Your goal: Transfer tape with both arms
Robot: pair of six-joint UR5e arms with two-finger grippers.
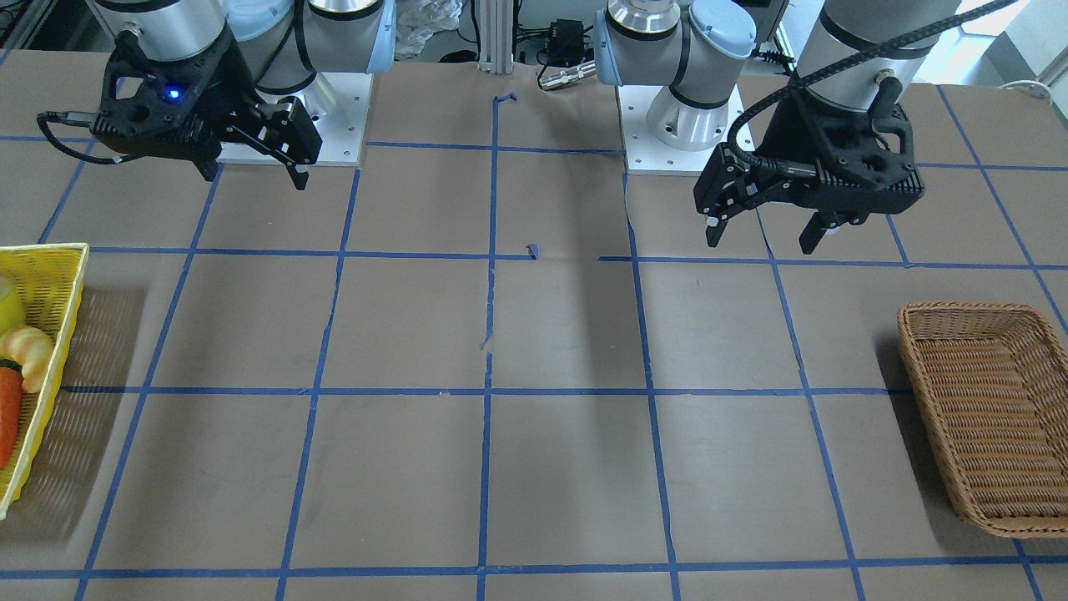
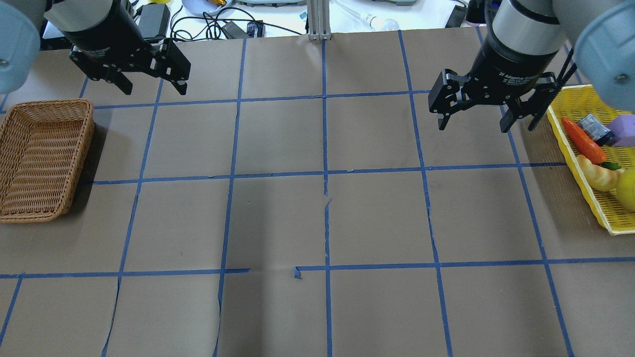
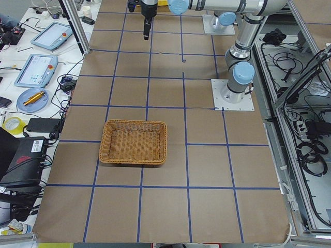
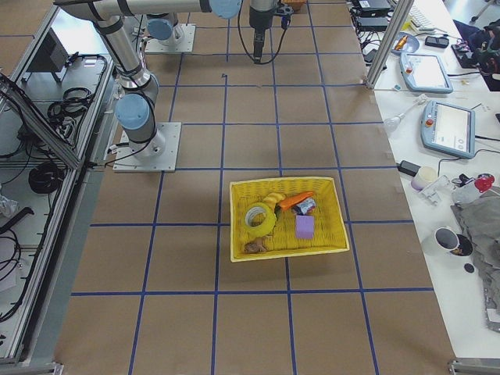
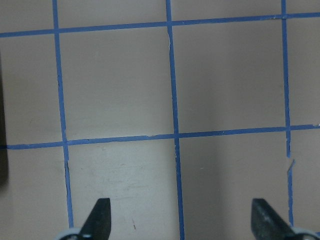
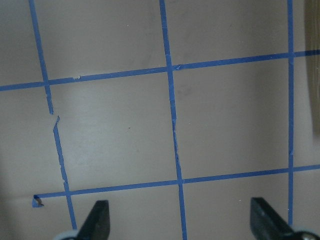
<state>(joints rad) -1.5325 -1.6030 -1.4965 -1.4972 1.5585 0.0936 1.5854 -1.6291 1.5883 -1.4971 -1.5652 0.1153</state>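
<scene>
The tape [image 4: 259, 219], a yellow roll with a white core, lies in the yellow basket [image 4: 285, 251] at the robot's right end of the table. Only its edge shows in the overhead view [image 2: 628, 189] and the front view [image 1: 7, 305]. My right gripper [image 2: 473, 127] is open and empty, hovering above the table just left of that basket. It also shows in the front view [image 1: 254, 179]. My left gripper [image 2: 155, 90] is open and empty, hovering near the wicker basket's far corner; it also shows in the front view [image 1: 761, 244]. Both wrist views show only bare table between the open fingertips [image 5: 98, 219] [image 6: 98, 220].
An empty brown wicker basket [image 2: 49, 102] stands at the robot's left end. The yellow basket [image 2: 580, 163] also holds a carrot [image 2: 584, 141], a croissant-like toy [image 2: 598, 173] and a purple block [image 2: 622, 126]. The brown table bears a blue tape grid. Cables and devices lie beyond the far edge.
</scene>
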